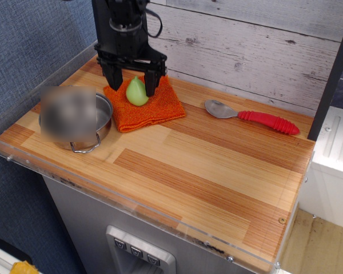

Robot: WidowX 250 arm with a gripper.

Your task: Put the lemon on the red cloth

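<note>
My black two-finger gripper (134,85) hangs spread wide just above the small yellow-green plastic lemon (136,92), holding nothing. The lemon sits pointed tip up on the orange-red ribbed cloth (154,113), so the drop looks done to me.

Yellow-green lemon (136,92) sits tip-up on the rumpled orange-red cloth (144,109).
</note>
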